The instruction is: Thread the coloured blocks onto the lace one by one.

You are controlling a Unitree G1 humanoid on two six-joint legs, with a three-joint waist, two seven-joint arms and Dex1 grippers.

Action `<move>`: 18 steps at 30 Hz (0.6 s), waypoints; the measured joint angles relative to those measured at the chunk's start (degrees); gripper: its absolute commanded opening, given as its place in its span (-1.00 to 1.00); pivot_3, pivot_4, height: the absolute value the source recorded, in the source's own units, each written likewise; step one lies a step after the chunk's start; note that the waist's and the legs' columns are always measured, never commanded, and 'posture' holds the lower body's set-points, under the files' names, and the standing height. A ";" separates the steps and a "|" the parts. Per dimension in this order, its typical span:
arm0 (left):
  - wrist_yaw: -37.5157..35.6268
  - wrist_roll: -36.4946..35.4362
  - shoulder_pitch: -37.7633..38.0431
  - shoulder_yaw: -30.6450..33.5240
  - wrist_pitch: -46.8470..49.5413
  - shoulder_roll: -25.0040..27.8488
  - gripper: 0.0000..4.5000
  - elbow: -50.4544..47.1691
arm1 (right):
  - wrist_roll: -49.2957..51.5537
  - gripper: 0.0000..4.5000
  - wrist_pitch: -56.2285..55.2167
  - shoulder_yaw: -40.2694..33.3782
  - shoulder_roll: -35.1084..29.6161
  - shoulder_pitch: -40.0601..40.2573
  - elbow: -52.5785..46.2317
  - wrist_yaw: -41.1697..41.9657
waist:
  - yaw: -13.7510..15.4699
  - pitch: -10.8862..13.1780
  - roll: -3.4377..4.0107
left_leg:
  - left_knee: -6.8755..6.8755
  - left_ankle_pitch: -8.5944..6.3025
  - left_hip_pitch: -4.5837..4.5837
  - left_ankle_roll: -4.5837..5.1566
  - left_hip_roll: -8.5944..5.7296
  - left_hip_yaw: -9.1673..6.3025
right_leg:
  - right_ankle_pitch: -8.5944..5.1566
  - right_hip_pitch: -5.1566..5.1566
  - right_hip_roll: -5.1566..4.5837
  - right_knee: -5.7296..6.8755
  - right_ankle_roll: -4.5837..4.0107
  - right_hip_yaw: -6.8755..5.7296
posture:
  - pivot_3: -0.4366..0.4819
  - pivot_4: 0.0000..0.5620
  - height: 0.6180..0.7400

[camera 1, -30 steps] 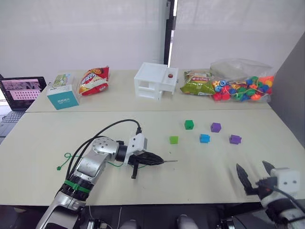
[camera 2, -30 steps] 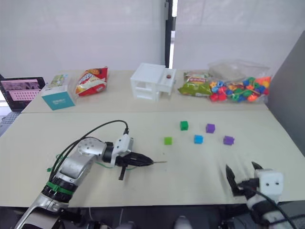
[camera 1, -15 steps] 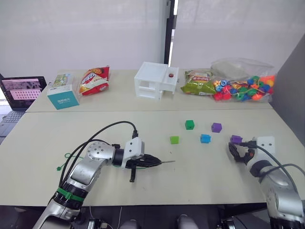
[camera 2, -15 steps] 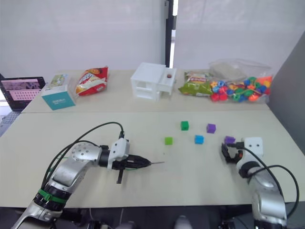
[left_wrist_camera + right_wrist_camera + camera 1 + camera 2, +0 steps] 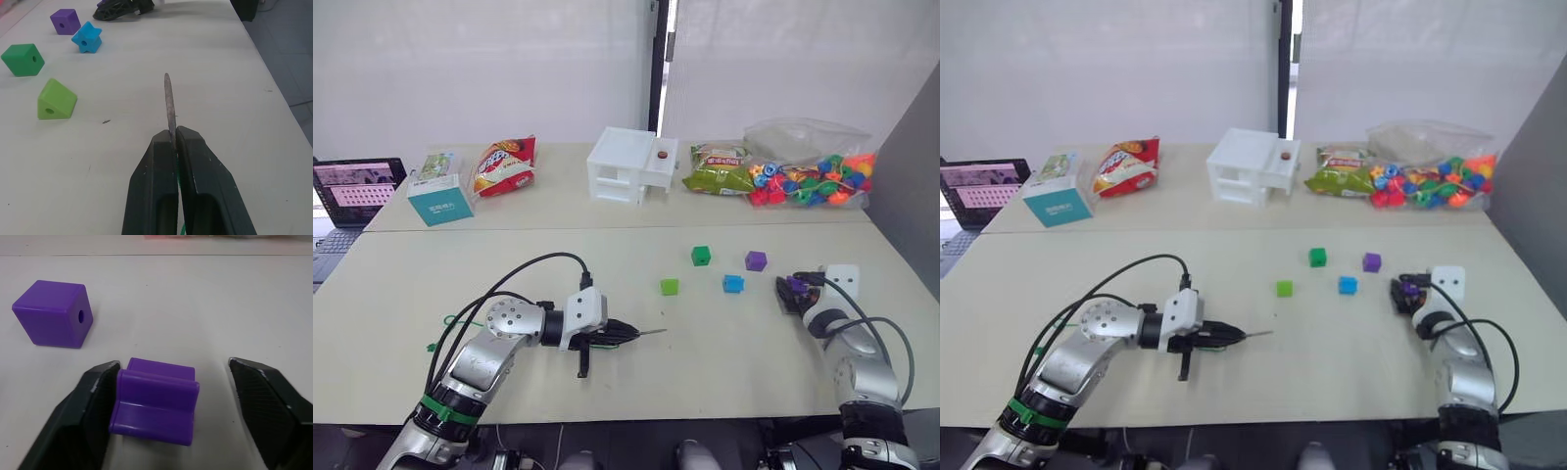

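My left gripper [image 5: 619, 333] is shut on the lace, whose grey tip [image 5: 168, 98] sticks out ahead of the fingers toward the blocks. The green cord [image 5: 450, 322] trails back to the table's left. My right gripper [image 5: 172, 366] is open, with a purple block [image 5: 156, 399] lying on the table between its fingers, against one pad. A second purple block [image 5: 53, 313] sits just beyond. Left of it are a blue block [image 5: 733, 284], a dark green block [image 5: 702, 256] and a light green block [image 5: 670, 287].
Along the back of the table stand a white box [image 5: 633, 166], a red snack bag [image 5: 506, 164], a green snack bag [image 5: 717, 174], a bag of mixed beads [image 5: 815, 181] and a teal tissue box [image 5: 440, 199]. A laptop [image 5: 357, 188] sits at far left.
My right arm came up from the table's front edge to the rightmost purple block and now has its open fingers around it. The left gripper drifted slightly, still holding the lace tip.
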 measured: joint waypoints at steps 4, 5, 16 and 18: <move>-0.06 0.16 -0.03 -0.14 -0.04 0.02 -1.00 0.01 | 0.43 -0.47 0.26 0.23 0.50 3.69 -4.59 -0.01 | 0.26 0.00 0.00 | -0.01 0.00 -0.01 0.01 -0.01 -0.01 | 0.00 0.00 0.00 -0.02 0.01 0.00 | -0.05 -0.47 1.00; -0.13 0.33 -0.03 -0.27 -0.05 0.02 -1.00 0.02 | 0.53 -0.47 0.46 0.24 0.74 4.80 -6.01 -0.03 | 0.22 0.00 0.00 | -0.02 -0.01 -0.01 0.01 0.00 -0.02 | 0.00 -0.01 0.00 -0.01 0.01 0.00 | -0.05 -0.47 1.00; -1.55 1.04 -1.76 -2.70 -0.62 -2.09 -1.00 3.02 | 4.51 -0.47 16.99 6.48 8.62 22.47 -38.61 -3.86 | -0.17 -0.01 0.02 | -0.04 -0.01 0.00 0.01 0.04 -0.03 | 0.00 -0.07 0.04 0.02 0.01 0.01 | -0.05 -0.47 1.00; -1.86 1.06 -2.28 -3.13 -1.15 -2.57 -1.00 3.44 | 4.86 -0.47 20.29 9.97 11.42 24.18 -43.86 -5.58 | -0.20 -0.01 0.02 | -0.02 -0.01 0.01 0.01 0.04 -0.02 | 0.00 -0.07 0.04 0.02 0.01 0.02 | -0.05 -0.47 1.00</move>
